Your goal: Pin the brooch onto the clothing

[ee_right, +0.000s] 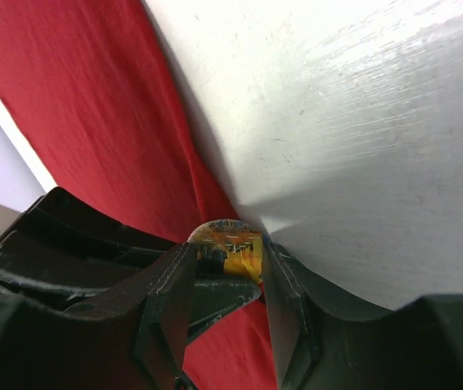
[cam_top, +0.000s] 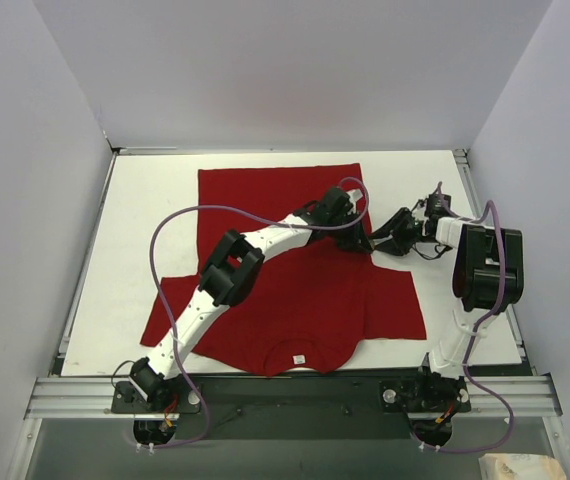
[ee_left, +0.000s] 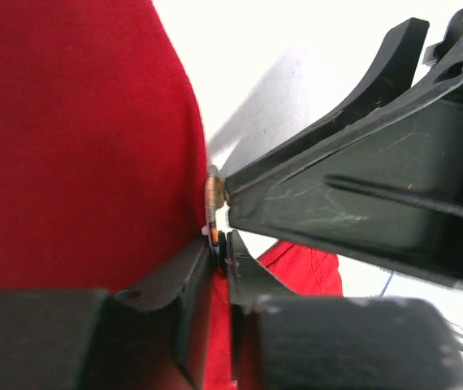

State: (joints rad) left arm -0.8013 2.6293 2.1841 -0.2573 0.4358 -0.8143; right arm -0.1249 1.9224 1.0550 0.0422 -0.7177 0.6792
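The red T-shirt [cam_top: 295, 290] lies flat on the table, its white label [cam_top: 301, 359] at the near collar. The tiny gold brooch [ee_right: 235, 240] sits at the shirt's right edge. In the top view the fingers hide it. My right gripper [ee_right: 226, 252] is shut on it across its width. My left gripper [ee_left: 218, 244] is shut on the lower rim of the brooch [ee_left: 212, 199], seen edge-on against the shirt [ee_left: 77, 146]. A right finger [ee_left: 313, 195] touches the brooch from the right. The two grippers meet tip to tip, left [cam_top: 357, 240] and right [cam_top: 377, 243].
The white table [cam_top: 145, 230] shows bare around the shirt, with a raised rim at the back and sides. White walls enclose three sides. The left arm [cam_top: 230, 270] and its purple cable cross above the shirt. The right arm's body [cam_top: 485, 265] stands at the table's right edge.
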